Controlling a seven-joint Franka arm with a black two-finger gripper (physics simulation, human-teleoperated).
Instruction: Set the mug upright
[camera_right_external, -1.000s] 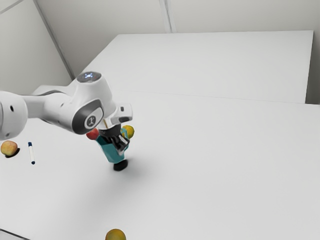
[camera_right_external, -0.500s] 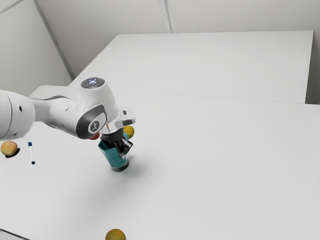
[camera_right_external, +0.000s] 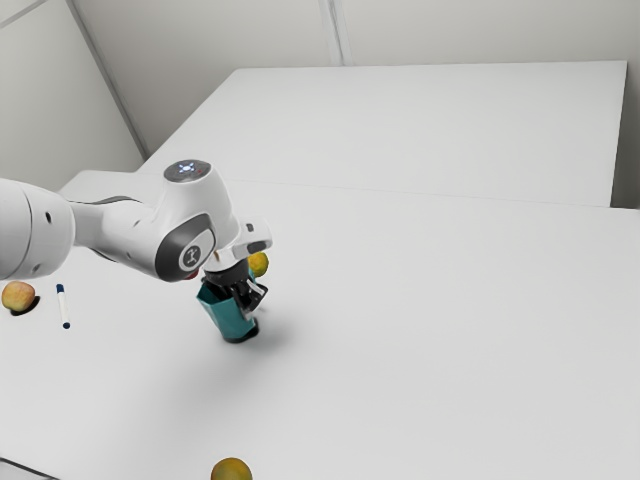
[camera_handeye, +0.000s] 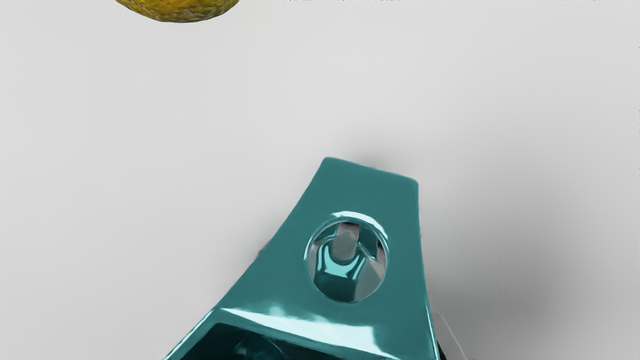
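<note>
The teal mug (camera_right_external: 229, 315) hangs or stands low over the white table, its rim leaning toward the exterior view's left and its base close to the tabletop. Whether the base touches cannot be told. My gripper (camera_right_external: 249, 294) is at the mug's side below the hand and is shut on it; the grip itself is partly hidden. In the wrist view the mug (camera_handeye: 370, 195) covers most of the fingers, with its open mouth nearest the hand and a round opening in its side.
A yellow-green fruit (camera_right_external: 258, 264) lies just beyond the hand, with a red one mostly hidden behind the arm. An apple (camera_right_external: 18, 296) and a marker (camera_right_external: 63, 306) lie at the exterior view's left. Another round fruit (camera_right_external: 231, 470) is at the near edge.
My hand and the mug have moved down together and slightly toward the exterior view's right. The mug's base has come closer to the table; the latest shift is small.
</note>
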